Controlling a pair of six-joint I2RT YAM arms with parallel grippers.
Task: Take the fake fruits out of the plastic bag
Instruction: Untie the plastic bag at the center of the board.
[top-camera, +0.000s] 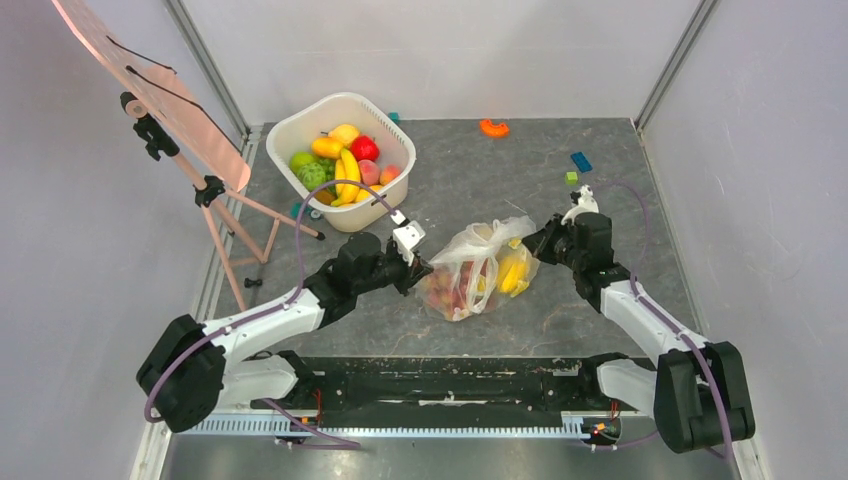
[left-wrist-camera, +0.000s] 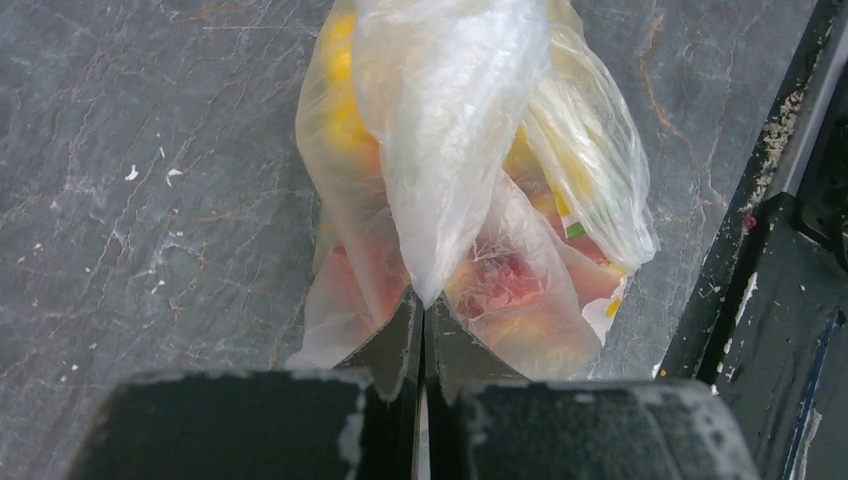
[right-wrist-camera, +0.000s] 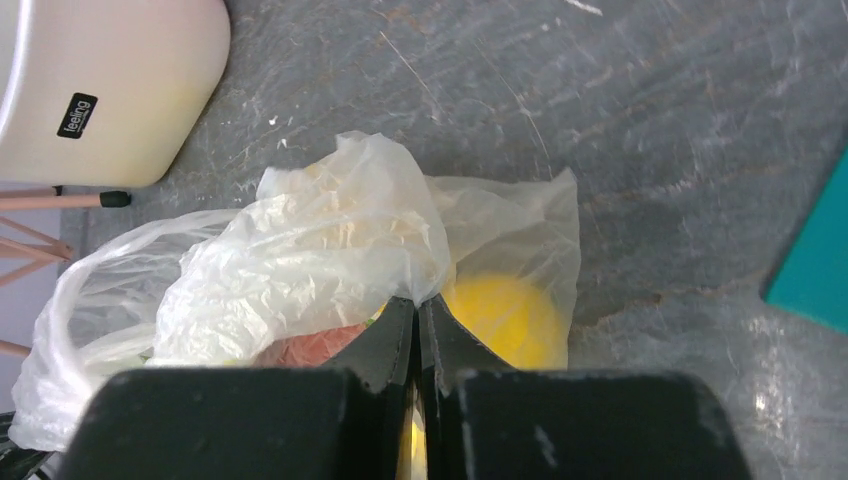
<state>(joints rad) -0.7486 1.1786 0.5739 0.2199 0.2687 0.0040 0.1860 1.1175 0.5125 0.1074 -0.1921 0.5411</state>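
White tub (top-camera: 290, 130) first, well apart from the left gripper (top-camera: 422, 270) and off to its left side. Full of other fruit. Not part of this job right now.

Then the left gripper itself: shut tight on a thin fold of the plastic bag (top-camera: 478, 252). Nothing but clear film between its two black fingers (left-wrist-camera: 390, 350), pressed flat together. Most likely there to pin that side of the bag and stop it sliding on the table (top-camera: 450, 170).

Right in front of that gripper, inside the bag: the fake fruits (left-wrist-camera: 500, 282). Pink and red close to the tips, yellow farther off. All wrapped in film, none out yet. Lying low on the table, not lifted.

Across the bag, on its far side: the right gripper (top-camera: 538, 243). Also shut, clamped on a bunched bit of the bag's top. Just past its tips and a little to the right, a round yellow fruit (right-wrist-camera: 500, 318) behind the film. Just to the left of the tips, something red under the crinkly plastic.

Two holds on two sides, so probably meant for pulling the bag open or tipping it out. Mouth of the bag hard to find: bunched up and folded over the fruit. Best to go slow, since thin film like this tears and slips.
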